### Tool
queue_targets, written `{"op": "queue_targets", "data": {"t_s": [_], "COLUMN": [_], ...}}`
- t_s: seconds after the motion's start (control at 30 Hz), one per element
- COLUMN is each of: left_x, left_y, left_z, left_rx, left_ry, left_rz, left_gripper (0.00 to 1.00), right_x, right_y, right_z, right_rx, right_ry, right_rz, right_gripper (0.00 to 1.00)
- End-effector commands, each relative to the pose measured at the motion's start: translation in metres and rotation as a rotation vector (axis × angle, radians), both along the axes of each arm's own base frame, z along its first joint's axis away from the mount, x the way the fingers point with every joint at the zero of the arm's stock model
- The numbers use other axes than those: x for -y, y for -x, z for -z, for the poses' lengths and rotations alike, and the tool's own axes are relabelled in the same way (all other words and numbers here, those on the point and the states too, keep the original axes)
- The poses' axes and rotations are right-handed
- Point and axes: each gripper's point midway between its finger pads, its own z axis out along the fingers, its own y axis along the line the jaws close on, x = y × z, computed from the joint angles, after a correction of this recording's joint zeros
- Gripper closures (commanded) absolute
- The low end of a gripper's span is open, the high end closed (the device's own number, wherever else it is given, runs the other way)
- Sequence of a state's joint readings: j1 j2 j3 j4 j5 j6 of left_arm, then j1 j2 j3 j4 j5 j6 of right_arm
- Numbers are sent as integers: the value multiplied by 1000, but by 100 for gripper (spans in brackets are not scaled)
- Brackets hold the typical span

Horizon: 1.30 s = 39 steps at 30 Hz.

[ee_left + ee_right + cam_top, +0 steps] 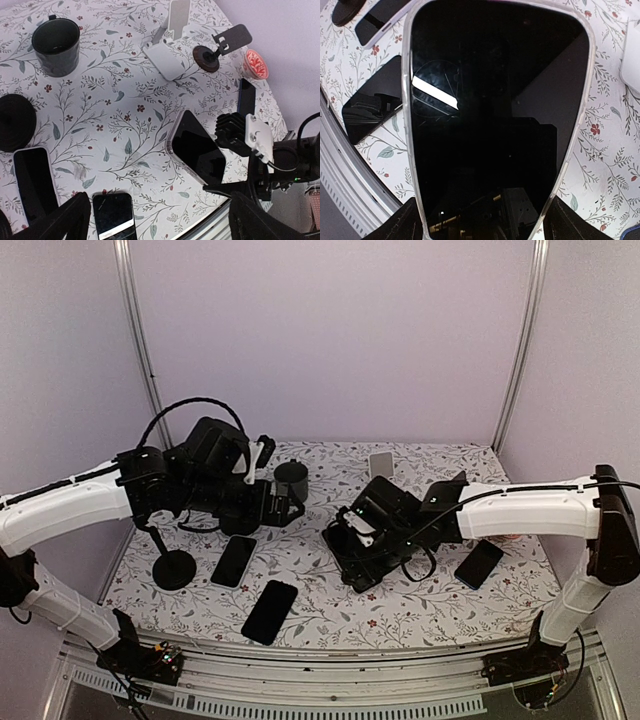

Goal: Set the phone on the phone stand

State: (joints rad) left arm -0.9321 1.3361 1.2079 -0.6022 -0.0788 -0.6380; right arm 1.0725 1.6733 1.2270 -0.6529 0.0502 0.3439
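Note:
A phone in a clear case (pixel 490 115) fills the right wrist view, its dark screen facing the camera. My right gripper (pixel 485 226) is shut on its edges and holds it tilted above the table near the front middle (pixel 355 545). The left wrist view shows the same phone (pixel 197 147) held at its right end. A white phone stand (pixel 381 464) stands at the back of the table, also seen in the left wrist view (pixel 172 50). My left gripper (pixel 283 508) is open and empty, raised beside the mug.
A dark mug (pixel 291 480) stands at the back middle. A black round-based stand (pixel 173 566) is at the left. Loose phones lie on the cloth (pixel 234 560), (pixel 269 611) and at the right (pixel 479 563). Another stand with a brown base (pixel 207 57) and a red item (pixel 256 64) are near the white stand.

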Motion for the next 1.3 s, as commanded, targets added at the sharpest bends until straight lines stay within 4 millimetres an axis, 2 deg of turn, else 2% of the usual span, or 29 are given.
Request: {"op": "queue_targets", "data": {"t_s": [0.0, 0.27, 0.47, 0.63, 0.93, 1.17, 1.27], "left_x": [21, 52, 65, 75, 91, 110, 118], "left_y": [-1, 3, 4, 3, -6, -12, -12], "left_z": [-4, -13, -7, -4, -11, -12, -11], "left_rx": [-21, -35, -47, -49, -38, -53, -70], "left_ry": [116, 230, 246, 269, 330, 406, 423], "left_rz": [43, 147, 195, 230, 261, 314, 346], "left_gripper": [5, 10, 14, 20, 34, 54, 69], "right_x": [-16, -12, -7, -9, -10, -9, -8], "right_y": [-6, -13, -19, -20, -21, -21, -20], "right_z": [-43, -79, -107, -111, -124, -123, -126], "right_rx": [97, 197, 274, 286, 307, 300, 301], "right_ry": [-204, -316, -394, -392, -417, -407, -414], "right_rz": [15, 41, 71, 62, 56, 69, 79], "right_gripper": [60, 61, 60, 60, 60, 60, 60]}}
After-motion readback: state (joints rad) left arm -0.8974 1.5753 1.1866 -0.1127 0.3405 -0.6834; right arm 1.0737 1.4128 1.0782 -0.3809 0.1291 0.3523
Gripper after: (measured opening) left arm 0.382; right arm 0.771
